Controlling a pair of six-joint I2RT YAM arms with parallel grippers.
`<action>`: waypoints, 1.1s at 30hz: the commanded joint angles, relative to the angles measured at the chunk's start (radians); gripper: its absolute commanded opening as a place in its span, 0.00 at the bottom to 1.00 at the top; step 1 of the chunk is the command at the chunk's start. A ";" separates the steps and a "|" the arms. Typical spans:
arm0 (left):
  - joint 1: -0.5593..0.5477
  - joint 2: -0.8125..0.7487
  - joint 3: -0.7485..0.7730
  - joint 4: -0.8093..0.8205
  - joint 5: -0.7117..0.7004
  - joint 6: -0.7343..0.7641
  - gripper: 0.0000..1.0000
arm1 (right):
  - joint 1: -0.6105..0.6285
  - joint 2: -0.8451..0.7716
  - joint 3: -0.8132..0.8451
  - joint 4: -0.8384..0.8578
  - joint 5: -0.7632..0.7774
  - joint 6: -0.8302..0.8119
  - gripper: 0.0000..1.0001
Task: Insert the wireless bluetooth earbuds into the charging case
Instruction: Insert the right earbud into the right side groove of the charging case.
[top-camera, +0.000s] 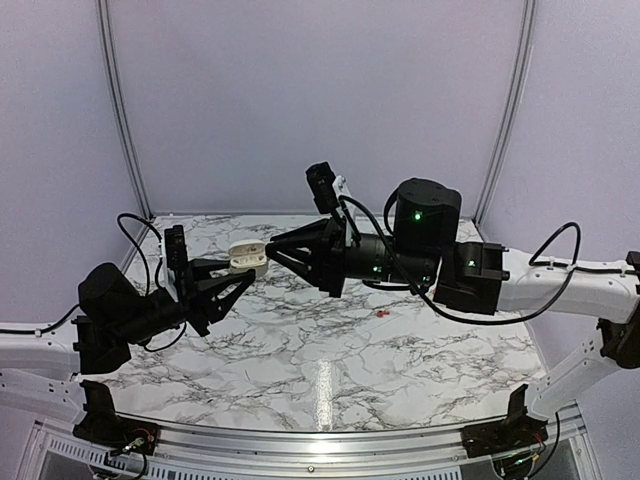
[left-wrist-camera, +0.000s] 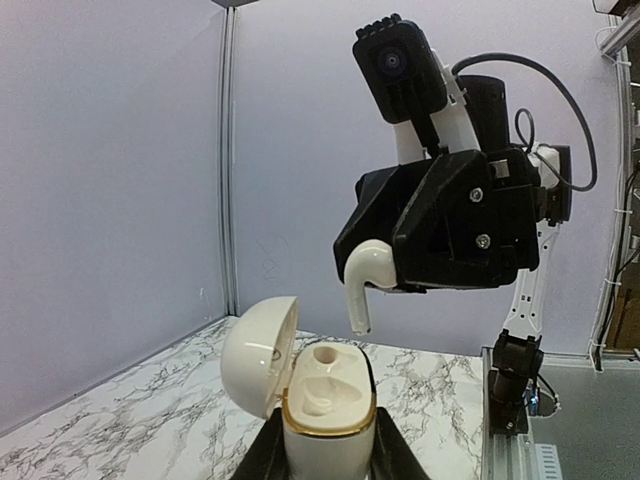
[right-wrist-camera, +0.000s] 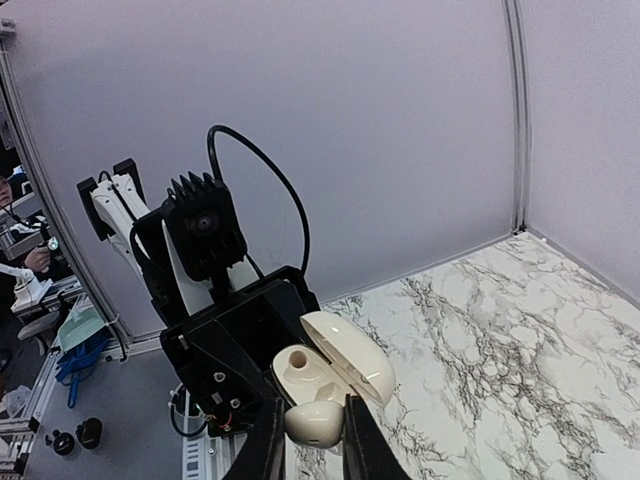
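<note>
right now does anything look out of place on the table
A tiny red bit lies loose on the table under the right arm, apart from the white case; too small to identify.

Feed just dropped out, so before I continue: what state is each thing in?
case: lid open, held off the table.
earbud: gripped, stem pointing at the case, not inserted.
left gripper: jaws shut on the case.
right gripper: jaws shut on the earbud.
small red piece: loose on the table.
</note>
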 joint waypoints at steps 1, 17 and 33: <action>0.004 -0.001 0.006 0.068 -0.011 -0.019 0.00 | 0.010 0.009 0.024 0.038 0.027 0.023 0.13; 0.004 0.003 -0.006 0.071 0.004 -0.001 0.00 | 0.012 0.049 0.071 0.027 -0.006 0.027 0.13; 0.004 -0.009 -0.010 0.071 0.002 0.008 0.00 | 0.012 0.087 0.107 -0.059 0.077 0.029 0.13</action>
